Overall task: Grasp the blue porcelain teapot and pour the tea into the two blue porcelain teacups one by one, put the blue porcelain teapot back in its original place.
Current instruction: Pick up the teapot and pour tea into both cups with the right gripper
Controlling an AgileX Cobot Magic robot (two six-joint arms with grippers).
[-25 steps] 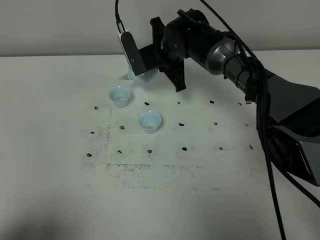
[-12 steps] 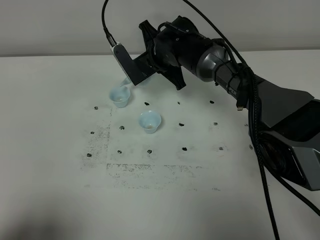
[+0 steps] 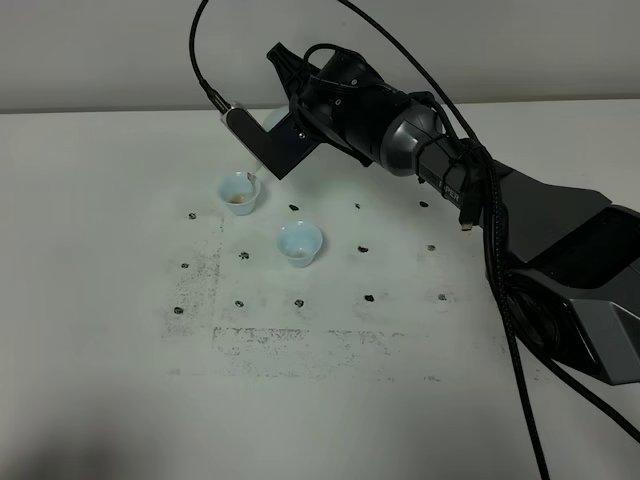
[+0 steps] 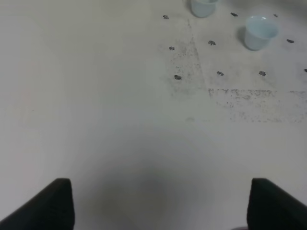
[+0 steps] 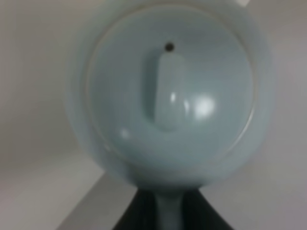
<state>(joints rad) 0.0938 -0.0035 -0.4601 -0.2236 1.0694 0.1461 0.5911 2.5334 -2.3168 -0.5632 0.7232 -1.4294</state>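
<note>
The right gripper point(image 5: 168, 221) is clamped on the loop handle point(image 5: 168, 205) of the blue porcelain teapot point(image 5: 168, 91), holding the pot tipped over the far teacup point(image 3: 239, 192), where a brownish pool shows inside; from the high camera most of the pot is hidden behind the wrist camera point(image 3: 270, 150), and only what looks like the spout tip point(image 3: 254, 174) shows, just above that cup's rim. The pot's long axis, spout to handle, slopes down from the gripper toward the far teacup, so the pour falls on the side of the arm away from its base. The near teacup point(image 3: 299, 243) stands apart from the first, closer to the high camera and a little toward the right arm's side, so the likely next pour calls for the spout to be drawn back along that diagonal; whether this cup already holds tea cannot be told for certain. The left gripper point(image 4: 163, 203) hangs with its jaws wide apart over bare table point(image 3: 120, 350), well away from both cups, leaving the right arm the nearer one by far
</note>
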